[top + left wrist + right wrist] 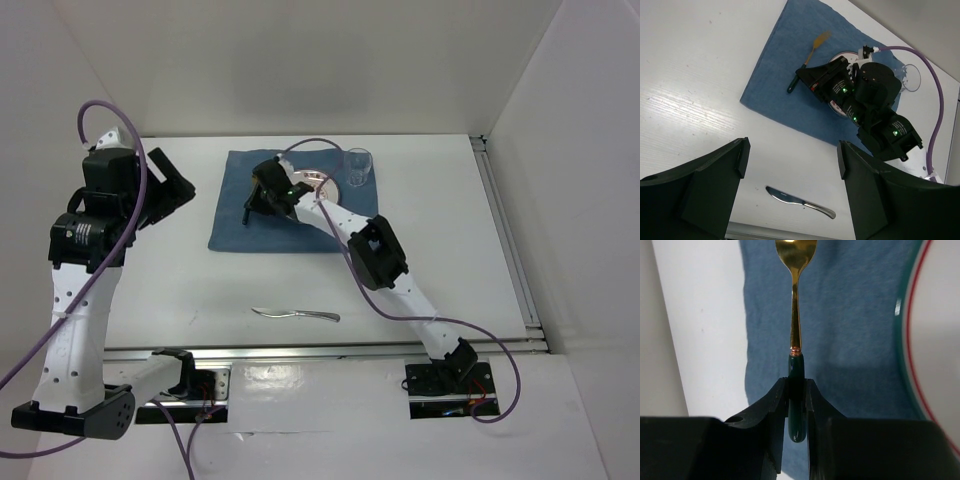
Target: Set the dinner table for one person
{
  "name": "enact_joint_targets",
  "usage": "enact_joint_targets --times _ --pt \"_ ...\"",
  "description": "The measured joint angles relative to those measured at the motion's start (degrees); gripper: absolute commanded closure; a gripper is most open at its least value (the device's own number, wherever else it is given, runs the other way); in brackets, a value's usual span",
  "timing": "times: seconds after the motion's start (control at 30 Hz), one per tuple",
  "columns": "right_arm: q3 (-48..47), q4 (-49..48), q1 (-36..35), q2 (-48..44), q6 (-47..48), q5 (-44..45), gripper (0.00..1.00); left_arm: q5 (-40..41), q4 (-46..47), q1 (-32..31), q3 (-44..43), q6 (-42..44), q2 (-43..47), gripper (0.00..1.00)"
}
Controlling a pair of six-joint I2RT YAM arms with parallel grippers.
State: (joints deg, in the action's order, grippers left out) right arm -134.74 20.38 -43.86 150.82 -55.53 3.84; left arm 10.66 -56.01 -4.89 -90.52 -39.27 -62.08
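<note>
Your right gripper (pixel 796 390) is clamped on the fork (pixel 796 315) by its green handle, holding it straight over the placemat (pixel 850 315) left of the plate (pixel 940 340) (its proper side) on the dinner table (pixel 450 260); your left gripper (pixel 792 147) hangs open.

- Fork (pixel 796 315): head cut off by the right wrist view's top edge.
- Plate (pixel 940 350): cut by the right edge there; from above, mostly hidden under the right arm (pixel 370 245).

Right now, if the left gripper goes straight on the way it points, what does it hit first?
Probably bare table, between the knife and the mat; nothing stands in the way. Depth is unclear.
</note>
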Motion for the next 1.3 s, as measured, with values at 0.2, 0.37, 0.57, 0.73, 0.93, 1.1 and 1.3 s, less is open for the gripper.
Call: enact_joint_targets --times 0.2,0.37,0.57,0.73,0.93,1.1,1.3 --pt "0.0 0.2 1.7 0.7 -0.5 0.0 0.91 0.1 -0.1 0.0 0.2 0.1 0.0 0.11" --pt "-0.3 0.0 2.5 0.9 0.6 -0.1 0.78 0.2 -0.2 0.0 1.0 0.1 0.1 0.11" --pt "-0.7 -0.2 2.5 2.1 2.8 -0.4 0.95 0.1 -0.1 0.0 1.4 0.2 0.1 0.11" --pt "-0.7 -0.2 2.5 2.5 4.3 -1.2 0.97 0.1 -0.1 0.0 1.5 0.3 0.1 0.11" --pt "-1.2 -0.3 2.2 2.5 6.1 -1.3 0.61 0.1 0.3 0.0 1.9 0.3 0.1 0.11" --pt "-1.3 -0.4 2.0 2.5 6.8 -1.7 0.41 0.0 0.5 0.0 2.2 0.3 0.2 0.11" --pt "-1.3 -0.8 1.9 2.4 7.7 -2.0 0.41 0.0 0.6 0.0 2.6 0.4 0.2 0.11"
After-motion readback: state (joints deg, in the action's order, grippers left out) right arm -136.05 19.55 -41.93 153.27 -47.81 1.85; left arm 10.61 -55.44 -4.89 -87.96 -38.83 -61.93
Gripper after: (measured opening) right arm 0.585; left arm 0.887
